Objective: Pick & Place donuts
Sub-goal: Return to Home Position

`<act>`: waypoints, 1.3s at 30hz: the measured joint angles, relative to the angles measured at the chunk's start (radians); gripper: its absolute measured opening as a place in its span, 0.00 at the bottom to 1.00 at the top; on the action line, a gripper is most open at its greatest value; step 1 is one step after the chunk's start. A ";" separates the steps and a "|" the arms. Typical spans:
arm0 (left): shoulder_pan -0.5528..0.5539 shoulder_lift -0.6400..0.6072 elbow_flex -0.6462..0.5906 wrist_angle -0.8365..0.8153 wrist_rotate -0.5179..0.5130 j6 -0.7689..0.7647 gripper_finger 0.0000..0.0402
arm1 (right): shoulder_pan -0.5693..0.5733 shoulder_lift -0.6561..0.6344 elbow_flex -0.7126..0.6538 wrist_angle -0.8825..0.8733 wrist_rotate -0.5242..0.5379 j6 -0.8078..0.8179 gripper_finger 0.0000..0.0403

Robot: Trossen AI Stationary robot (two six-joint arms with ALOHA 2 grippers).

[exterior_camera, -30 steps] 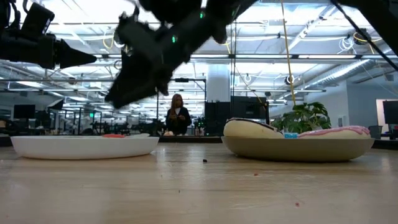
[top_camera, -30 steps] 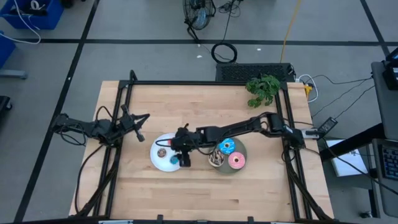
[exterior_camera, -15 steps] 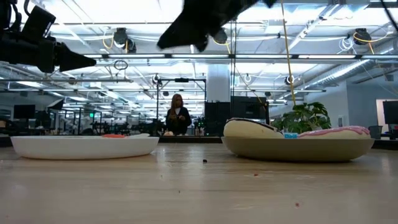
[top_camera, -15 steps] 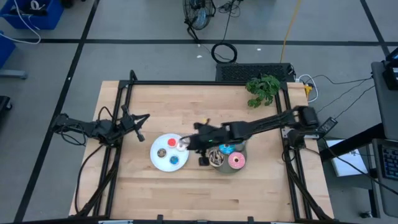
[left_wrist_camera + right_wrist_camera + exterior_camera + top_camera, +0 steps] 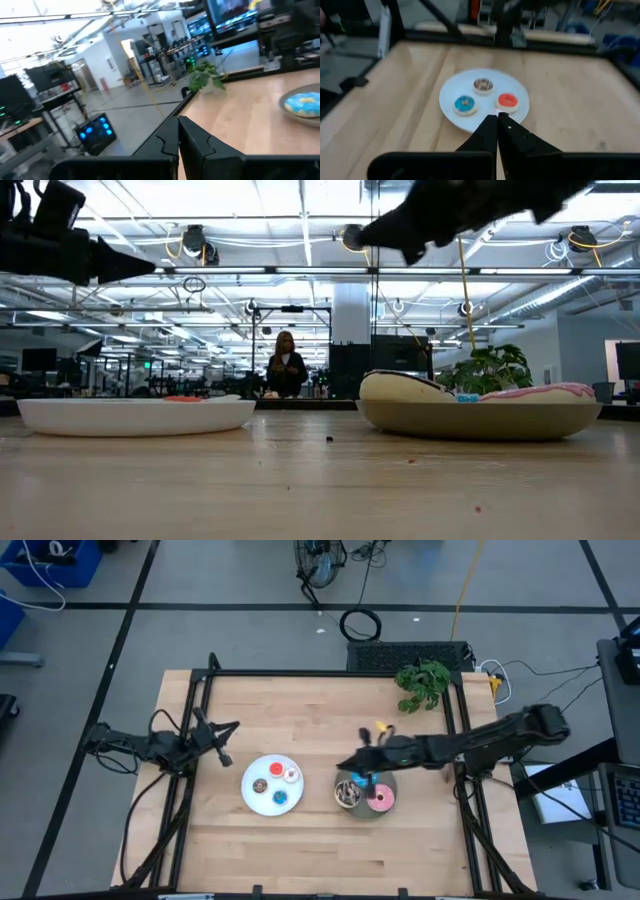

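Observation:
Four tiny donuts lie flat on the white plate [image 5: 254, 798]: red [image 5: 276, 770], white [image 5: 291, 775], brown [image 5: 260, 786] and blue [image 5: 280, 797]. The grey plate [image 5: 366, 812] carries a brown sprinkled donut [image 5: 347, 792], a pink one [image 5: 380, 800] and a blue one [image 5: 362, 780], which my right arm partly covers. My right gripper [image 5: 343, 764] is shut on nothing. It hangs high over the grey plate's far left rim and points at the white plate [image 5: 451, 95]. My left gripper [image 5: 233, 727] waits shut at the table's left, well above the wood.
A potted plant [image 5: 423, 683] stands at the table's far right corner. Black frame rails [image 5: 330, 673] run along the far edge and both sides. Bare wood lies in front of the plates and across the far half. A person [image 5: 285, 365] stands far off in the room.
My right gripper has drawn back from over the white plate toward the table's right, rising, tipping nearer to level and shutting on nothing. The white and red tiny donuts, covered by it a second ago, now show on the white plate.

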 joint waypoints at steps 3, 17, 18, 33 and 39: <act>0.000 0.000 0.000 -0.004 0.075 -0.002 0.03 | 0.000 -0.133 -0.125 0.076 0.001 -0.011 0.00; 0.000 0.000 0.000 -0.050 0.177 -0.026 0.02 | -0.002 -0.466 -0.481 0.253 0.131 -0.023 0.00; 0.000 0.000 0.000 -0.063 0.176 -0.041 0.02 | 0.000 -0.480 -0.493 0.255 0.130 -0.011 0.00; 0.000 0.000 0.002 -0.104 0.163 -0.183 0.01 | 0.032 -0.818 -0.788 0.345 0.127 -0.048 0.00; 0.000 0.001 0.002 -0.111 0.165 -0.183 0.05 | 0.032 -0.849 -0.789 0.342 0.081 -0.054 0.00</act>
